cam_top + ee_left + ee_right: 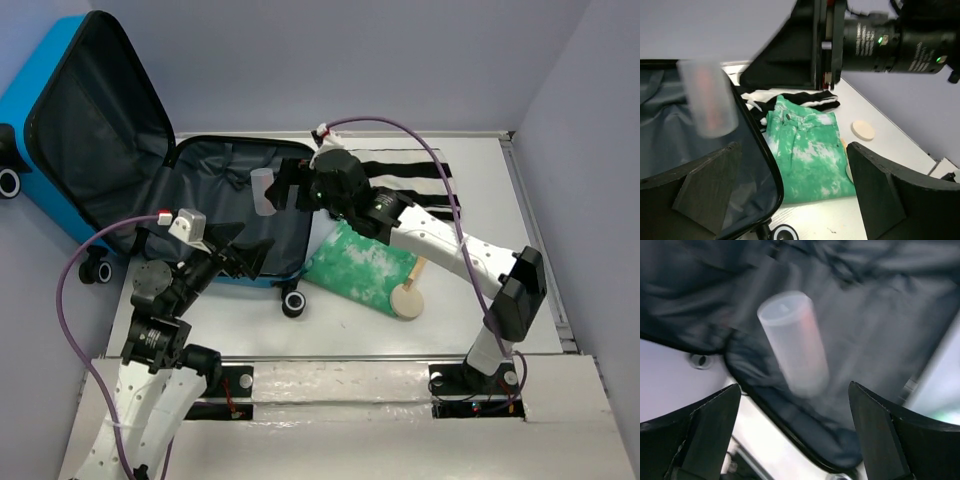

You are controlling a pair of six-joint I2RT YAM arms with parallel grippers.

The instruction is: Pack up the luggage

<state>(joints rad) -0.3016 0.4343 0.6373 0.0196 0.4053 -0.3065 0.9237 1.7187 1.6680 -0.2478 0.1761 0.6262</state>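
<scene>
The blue luggage [45, 95] lies open at the left, lid raised and black lining [225, 195] exposed. A translucent tube-shaped bottle [263, 191] appears blurred over the lining, and neither gripper holds it. It also shows in the left wrist view [707, 97] and the right wrist view [792, 342]. My right gripper [287, 186] hangs over the luggage with its jaws wide open [795, 440] and the bottle beyond them. My left gripper [250, 258] is open and empty [795, 200] at the luggage's front rim [762, 155].
Folded green tie-dye trousers [360, 265] lie right of the luggage, also in the left wrist view [807, 150]. A black-and-white striped garment [410, 180] lies behind them. A round wooden brush [408, 298] rests at the trousers' right edge. A luggage wheel [292, 303] sticks out in front.
</scene>
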